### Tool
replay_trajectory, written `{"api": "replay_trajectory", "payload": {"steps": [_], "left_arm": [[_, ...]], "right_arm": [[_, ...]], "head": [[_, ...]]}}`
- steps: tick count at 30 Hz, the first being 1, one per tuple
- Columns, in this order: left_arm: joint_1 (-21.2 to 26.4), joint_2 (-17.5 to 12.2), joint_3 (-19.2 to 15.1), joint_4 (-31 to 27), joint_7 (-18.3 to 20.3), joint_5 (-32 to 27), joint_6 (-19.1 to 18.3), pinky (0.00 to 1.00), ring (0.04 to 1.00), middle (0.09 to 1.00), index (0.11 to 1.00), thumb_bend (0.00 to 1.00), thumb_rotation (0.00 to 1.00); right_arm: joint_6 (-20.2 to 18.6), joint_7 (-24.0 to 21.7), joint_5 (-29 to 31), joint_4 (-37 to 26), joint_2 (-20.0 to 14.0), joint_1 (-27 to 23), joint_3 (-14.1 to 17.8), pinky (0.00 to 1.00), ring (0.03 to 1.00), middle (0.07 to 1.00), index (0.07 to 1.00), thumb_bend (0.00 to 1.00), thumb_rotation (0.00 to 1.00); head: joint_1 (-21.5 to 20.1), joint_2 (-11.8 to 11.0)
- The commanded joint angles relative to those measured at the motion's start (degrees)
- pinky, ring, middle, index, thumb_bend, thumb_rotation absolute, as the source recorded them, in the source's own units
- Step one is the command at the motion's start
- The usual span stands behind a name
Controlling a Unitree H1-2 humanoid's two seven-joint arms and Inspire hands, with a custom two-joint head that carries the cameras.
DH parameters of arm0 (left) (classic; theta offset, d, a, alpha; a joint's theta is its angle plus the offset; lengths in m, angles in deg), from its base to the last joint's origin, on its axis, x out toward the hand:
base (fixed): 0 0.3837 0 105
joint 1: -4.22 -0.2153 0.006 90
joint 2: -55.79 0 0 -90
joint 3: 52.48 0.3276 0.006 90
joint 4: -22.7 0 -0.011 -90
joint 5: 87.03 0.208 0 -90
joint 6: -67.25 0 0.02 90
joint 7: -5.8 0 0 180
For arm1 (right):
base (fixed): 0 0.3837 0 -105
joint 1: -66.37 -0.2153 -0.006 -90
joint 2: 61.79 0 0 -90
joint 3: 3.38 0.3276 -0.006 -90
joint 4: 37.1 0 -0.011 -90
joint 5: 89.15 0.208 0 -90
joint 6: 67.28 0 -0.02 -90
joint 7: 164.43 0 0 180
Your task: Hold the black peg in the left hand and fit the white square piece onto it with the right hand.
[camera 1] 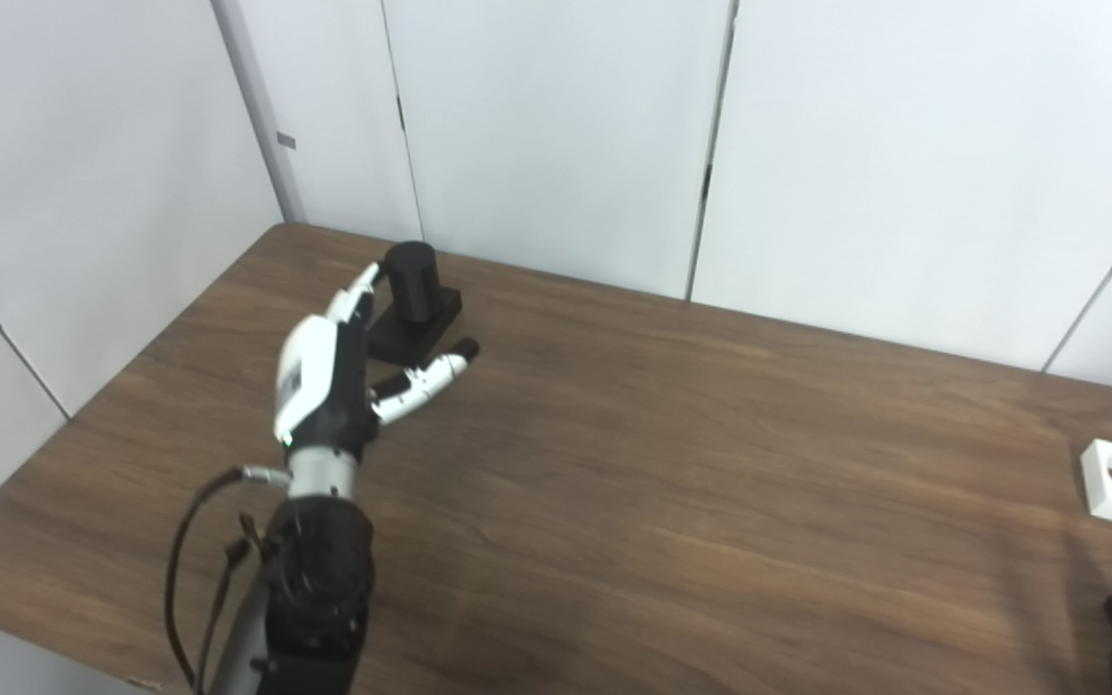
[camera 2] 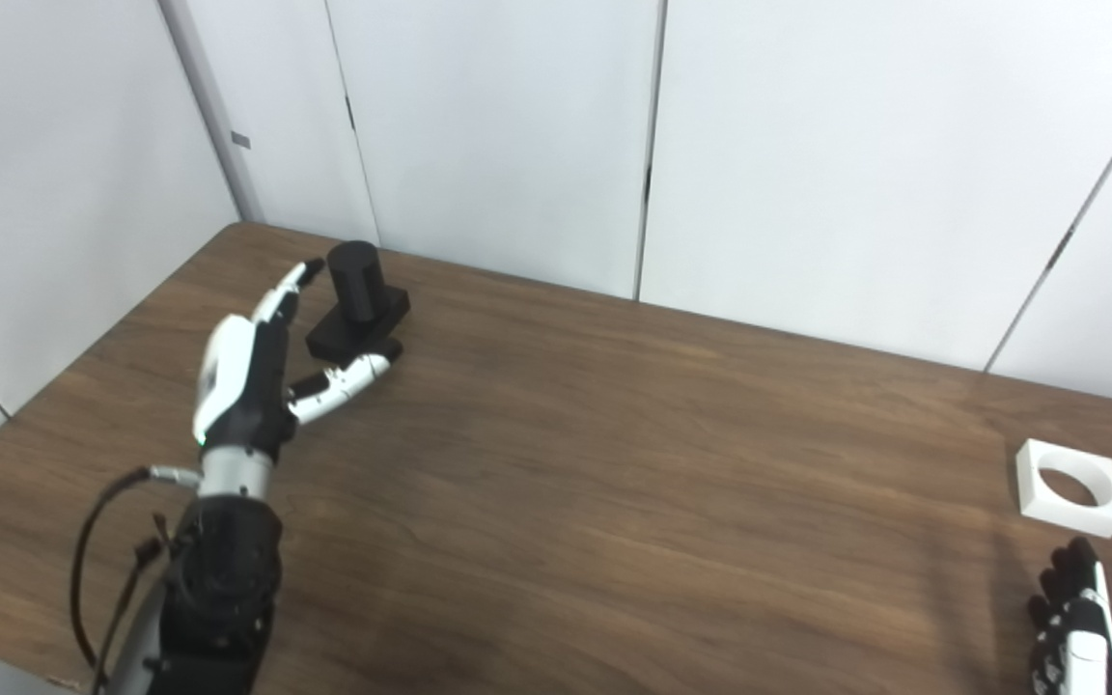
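The black peg (camera 1: 411,280), a short cylinder on a square black base, stands upright near the table's far left corner. My left hand (camera 1: 324,376) is open just in front of it, fingers reaching along the peg's left side and thumb spread out to the right of the base; nothing is held. The white square piece (camera 2: 1070,486) with a round hole lies flat at the table's right side. My right hand (camera 2: 1077,627) sits low at the bottom right, just in front of the white piece, mostly cut off by the picture's edge, fingers pointing up.
The brown wooden table (camera 1: 662,463) is bordered by white wall panels (camera 1: 556,125) behind and to the left. My left forearm (camera 1: 310,589) and its cable rise from the bottom left.
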Motion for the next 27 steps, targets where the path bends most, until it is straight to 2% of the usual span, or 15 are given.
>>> {"api": "replay_trajectory", "payload": {"steps": [1, 4, 6, 11, 18, 27], "left_arm": [[3.3, -2.7, -0.2, 2.0, -2.3, 2.9, 1.4, 0.86, 0.955, 0.936, 0.89, 0.92, 0.47], [5.5, -5.1, 0.2, 6.8, -3.9, 5.1, 2.0, 0.87, 0.947, 0.923, 0.871, 0.98, 0.47], [6.9, -6.4, 0.8, 9.6, -4.1, 6.6, 1.3, 0.95, 0.963, 0.926, 0.866, 1.0, 0.51], [10.0, -8.0, 2.5, 15.1, -3.7, 10.8, -2.8, 1.0, 0.965, 0.92, 0.835, 1.0, 0.55], [13.1, -7.9, 2.3, 20.9, -3.1, 13.7, -3.6, 1.0, 0.952, 0.918, 0.813, 1.0, 0.61], [15.6, -6.4, 1.3, 26.8, -0.2, 17.0, -3.7, 1.0, 0.966, 0.931, 0.835, 1.0, 0.62]], "right_arm": [[-0.1, 0.0, 0.2, -1.0, 1.2, 0.9, -0.5, 1.0, 1.0, 1.0, 1.0, 0.48, 1.0], [-0.4, 0.2, 0.1, -1.2, 1.1, 1.0, -0.6, 1.0, 1.0, 0.998, 1.0, 0.5, 1.0], [-0.7, 0.2, 0.3, -1.4, 1.1, 1.0, -0.7, 1.0, 1.0, 1.0, 1.0, 0.5, 1.0], [0.0, -0.2, 0.7, -1.3, 0.7, 1.4, -0.9, 1.0, 1.0, 1.0, 1.0, 0.47, 1.0], [0.0, 0.1, 1.5, -1.8, 1.1, 1.6, -0.8, 1.0, 1.0, 1.0, 1.0, 0.44, 1.0], [0.2, 0.1, 1.5, -1.8, 1.0, 1.5, -0.9, 1.0, 1.0, 1.0, 1.0, 0.45, 1.0]], "head": [[0.0, 0.0], [0.0, 0.0], [0.0, 0.0], [0.2, 0.6], [0.1, 0.8], [0.1, 0.9]]}}
